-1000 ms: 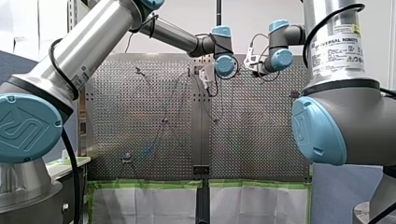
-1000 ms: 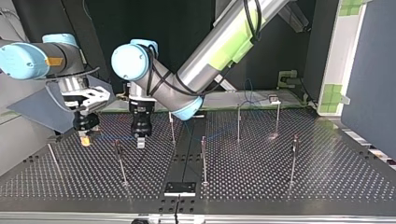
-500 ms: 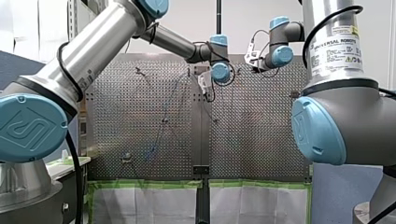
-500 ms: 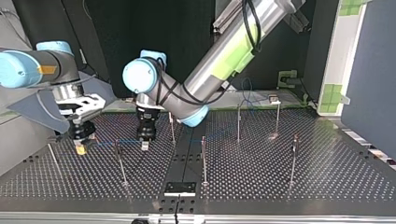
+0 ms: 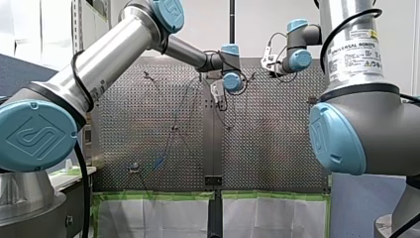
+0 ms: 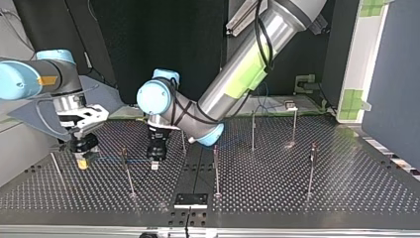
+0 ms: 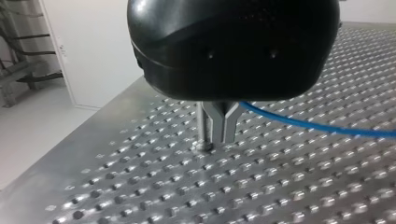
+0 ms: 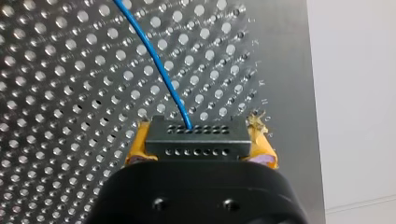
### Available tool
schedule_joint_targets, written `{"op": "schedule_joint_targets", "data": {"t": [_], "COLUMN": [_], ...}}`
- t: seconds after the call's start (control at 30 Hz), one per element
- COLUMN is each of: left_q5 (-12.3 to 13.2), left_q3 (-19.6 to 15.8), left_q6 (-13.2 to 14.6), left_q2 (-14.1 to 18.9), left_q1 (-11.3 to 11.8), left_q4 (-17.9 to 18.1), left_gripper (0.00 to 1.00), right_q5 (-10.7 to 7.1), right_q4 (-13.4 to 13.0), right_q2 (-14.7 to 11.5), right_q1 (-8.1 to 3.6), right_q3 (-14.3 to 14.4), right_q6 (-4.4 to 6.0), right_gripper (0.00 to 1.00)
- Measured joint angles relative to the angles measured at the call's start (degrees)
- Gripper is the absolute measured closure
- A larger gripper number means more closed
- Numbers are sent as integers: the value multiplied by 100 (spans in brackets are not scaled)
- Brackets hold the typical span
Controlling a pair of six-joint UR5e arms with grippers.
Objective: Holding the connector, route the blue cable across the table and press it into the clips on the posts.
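In the top view, my right gripper [image 6: 82,159] is at the table's [image 6: 297,193] left, with the connector [image 8: 197,140] between its fingers. The cable [image 6: 110,159] runs rightward from it, past a post [image 6: 128,173], to my left gripper [image 6: 154,163]. Other posts [image 6: 216,168] stand further right.

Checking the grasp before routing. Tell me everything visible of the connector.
The connector is a black rectangular block, apparently plastic, with two rows of small holes. It sits level between my right gripper's yellow pads, clamped on both ends. The blue cable leaves one upper hole, running away over the perforated table.
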Motion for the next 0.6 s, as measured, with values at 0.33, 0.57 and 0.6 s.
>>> {"op": "schedule_joint_targets", "data": {"t": [0.33, 0.57, 0.6], "left_q5": [44, 49, 47], "left_q3": [127, 128, 127], "left_q6": [10, 46, 55], "left_q2": [-13, -15, -14], "left_q1": [10, -61, -65], "left_q4": [-181, -341, -366], "left_gripper": [82, 6, 6], "right_q5": [-1, -1, -1], "right_q4": [-16, -2, -2], "right_q2": [67, 77, 77], "right_q1": [-97, -116, -116], "right_q3": [-50, -50, -50], "right_q6": [0, -6, -7], "right_gripper": [100, 100, 100]}}
